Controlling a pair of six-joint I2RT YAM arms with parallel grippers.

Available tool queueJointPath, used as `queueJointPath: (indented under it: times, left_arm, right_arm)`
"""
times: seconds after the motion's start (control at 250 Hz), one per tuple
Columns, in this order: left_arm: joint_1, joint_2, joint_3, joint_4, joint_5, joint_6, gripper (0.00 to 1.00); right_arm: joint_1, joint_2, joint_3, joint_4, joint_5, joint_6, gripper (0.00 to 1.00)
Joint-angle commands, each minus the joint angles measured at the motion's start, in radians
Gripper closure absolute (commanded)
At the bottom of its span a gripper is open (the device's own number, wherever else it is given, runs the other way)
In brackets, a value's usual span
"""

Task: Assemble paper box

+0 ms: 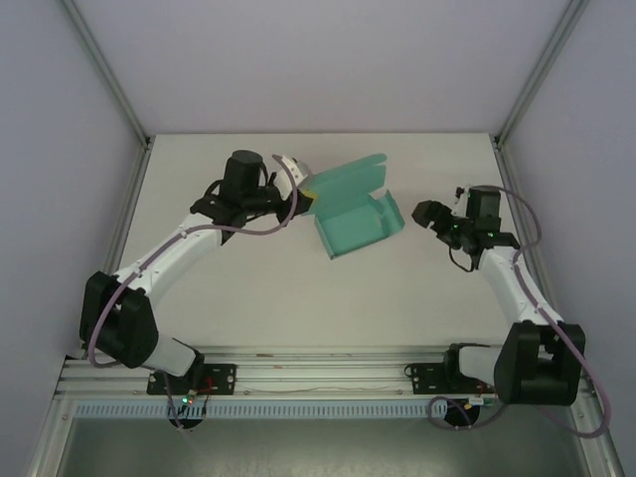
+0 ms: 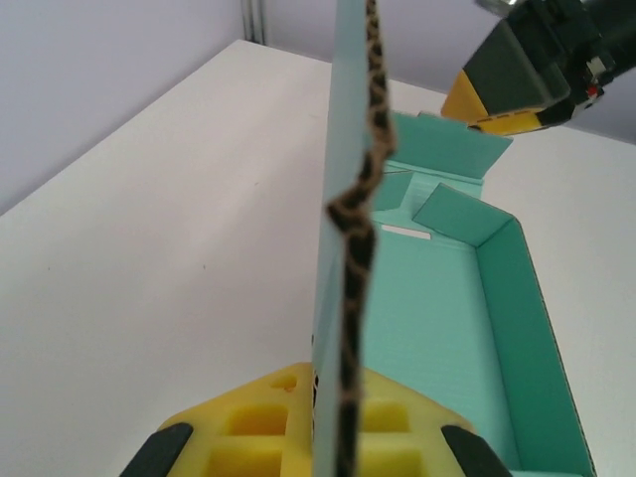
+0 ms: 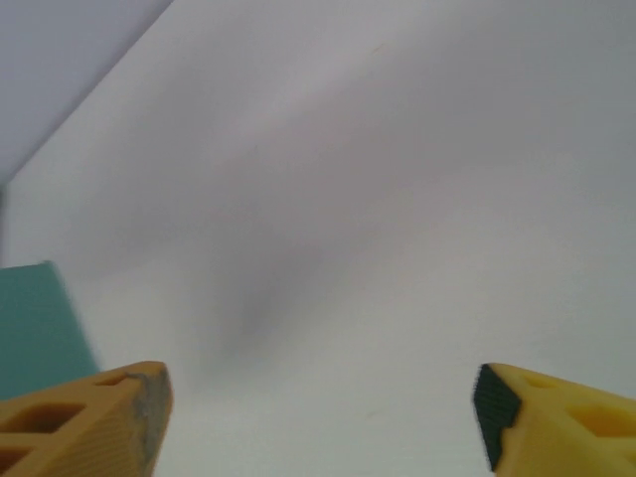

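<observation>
We are looking down on the white table point(image 1: 298, 298), and the paper box point(image 1: 353, 224) is sitting past its middle, toward the far side, between the two arms. It is teal-green and half formed. Its shallow tray part is lying on the table with the side walls standing up, and a long lid panel is rising from the far-left edge. The left gripper point(image 1: 303, 199) is pinching that raised panel at the box's left end. From its wrist camera we are seeing the yellow fingers point(image 2: 248, 427) pressed together on both sides of the thin card, whose rough brown cut edge is running straight up the middle. Beyond it, small flaps are folding inward at the tray's far end. The right gripper point(image 1: 422, 214) is hovering just off the box's right end, apart from it, with the jaws spread wide and nothing between them. Its own camera is showing bare table between the fingertips and a blurred teal corner at the left edge.
</observation>
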Motion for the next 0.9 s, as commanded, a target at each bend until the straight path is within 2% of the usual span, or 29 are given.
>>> queueJointPath:
  times: [0.0, 0.232, 0.332, 0.444, 0.508, 0.6, 0.672, 0.759, 0.819, 0.895]
  left_arm:
    - [-0.018, -0.024, -0.016, -0.041, -0.045, 0.061, 1.0]
    - [-0.022, -0.05, -0.031, 0.005, -0.061, 0.036, 1.0]
    - [-0.022, -0.048, -0.031, 0.02, -0.059, 0.031, 1.0]
    - [-0.025, -0.05, -0.025, 0.012, -0.053, 0.033, 1.0]
    - [-0.025, -0.055, -0.03, 0.008, -0.055, 0.036, 1.0]
    - [-0.025, -0.061, -0.04, 0.002, -0.07, 0.043, 1.0]
    - [-0.025, -0.067, -0.048, -0.002, -0.077, 0.044, 1.0]
    - [-0.024, -0.078, -0.059, 0.004, -0.068, 0.043, 1.0]
    - [-0.025, -0.083, -0.069, 0.017, -0.069, 0.036, 1.0]
    - [-0.025, -0.089, -0.077, 0.034, -0.062, 0.025, 1.0]
  right_arm:
    - [0.004, 0.069, 0.055, 0.045, -0.341, -0.004, 0.28]
    - [0.029, 0.113, 0.056, 0.1, -0.493, 0.008, 0.53]
    - [0.05, 0.132, 0.057, 0.099, -0.511, -0.001, 0.57]
    - [0.048, 0.128, 0.061, 0.099, -0.47, 0.002, 0.57]
    - [0.036, 0.118, 0.059, 0.128, -0.46, 0.022, 0.39]
    - [0.004, 0.093, 0.06, 0.154, -0.456, 0.051, 0.36]
    - [-0.028, 0.073, 0.072, 0.101, -0.34, 0.072, 0.3]
    - [-0.077, 0.086, 0.073, 0.063, -0.259, 0.092, 0.31]
    - [-0.091, 0.117, 0.087, 0.014, -0.21, 0.087, 0.39]
    - [-0.085, 0.168, 0.121, -0.053, -0.227, 0.033, 0.41]
